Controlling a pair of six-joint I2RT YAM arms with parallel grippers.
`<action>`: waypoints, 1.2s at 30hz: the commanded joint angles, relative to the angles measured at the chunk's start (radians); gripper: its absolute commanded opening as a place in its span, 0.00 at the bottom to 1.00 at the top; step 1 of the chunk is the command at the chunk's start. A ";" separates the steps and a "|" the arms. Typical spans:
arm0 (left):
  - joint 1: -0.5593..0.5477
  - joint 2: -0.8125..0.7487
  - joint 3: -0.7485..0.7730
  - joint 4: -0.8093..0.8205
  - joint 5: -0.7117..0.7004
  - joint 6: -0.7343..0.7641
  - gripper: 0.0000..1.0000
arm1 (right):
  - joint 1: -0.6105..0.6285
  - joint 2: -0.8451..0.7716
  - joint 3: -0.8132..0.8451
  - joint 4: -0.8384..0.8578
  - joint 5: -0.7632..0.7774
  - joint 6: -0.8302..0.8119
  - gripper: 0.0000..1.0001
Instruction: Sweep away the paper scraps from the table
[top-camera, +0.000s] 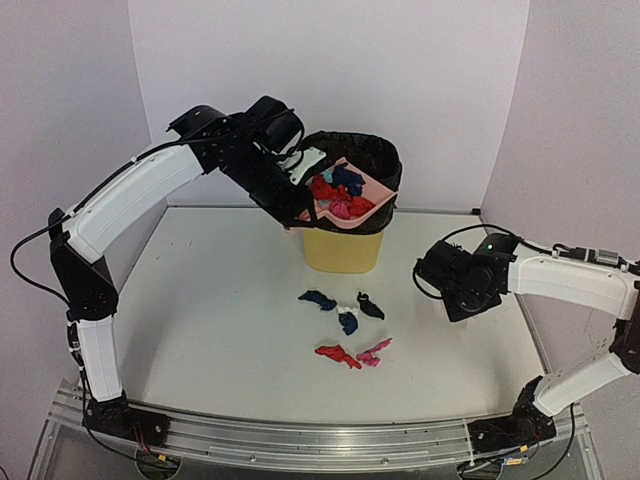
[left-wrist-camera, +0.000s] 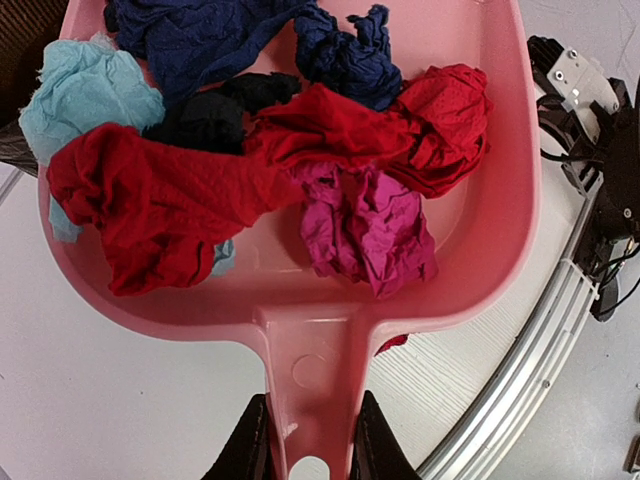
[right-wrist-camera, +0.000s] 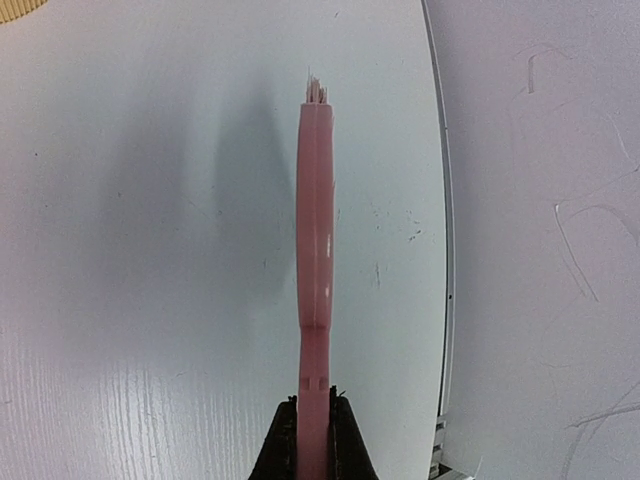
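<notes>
Your left gripper (left-wrist-camera: 308, 440) pinches the handle of a pink plastic dustpan (left-wrist-camera: 300, 330) heaped with crumpled paper scraps (left-wrist-camera: 300, 140), held tilted over the bin (top-camera: 343, 250).
Red, magenta, navy, black and light blue wads fill the pan, whose long axis runs from your fingers out to its wide mouth above the black-lined yellow bin. Six loose scraps (top-camera: 348, 322) in navy, white, black, red and pink lie on the matte white table (top-camera: 200, 330) just before it. Your right gripper (right-wrist-camera: 313, 445) is clamped on a slim pink brush (right-wrist-camera: 314, 250), seen edge-on and pointing straight away, bristles at the far tip, near the table's right edge.
</notes>
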 joint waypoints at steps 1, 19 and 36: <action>0.017 0.014 0.074 0.048 -0.003 0.021 0.00 | -0.004 -0.032 -0.022 -0.004 -0.015 0.018 0.00; 0.072 0.051 0.098 0.226 -0.106 0.024 0.00 | -0.004 -0.046 -0.055 -0.006 -0.063 0.010 0.00; 0.098 0.107 0.148 0.357 -0.336 -0.038 0.00 | -0.004 -0.081 -0.105 -0.005 -0.117 -0.005 0.00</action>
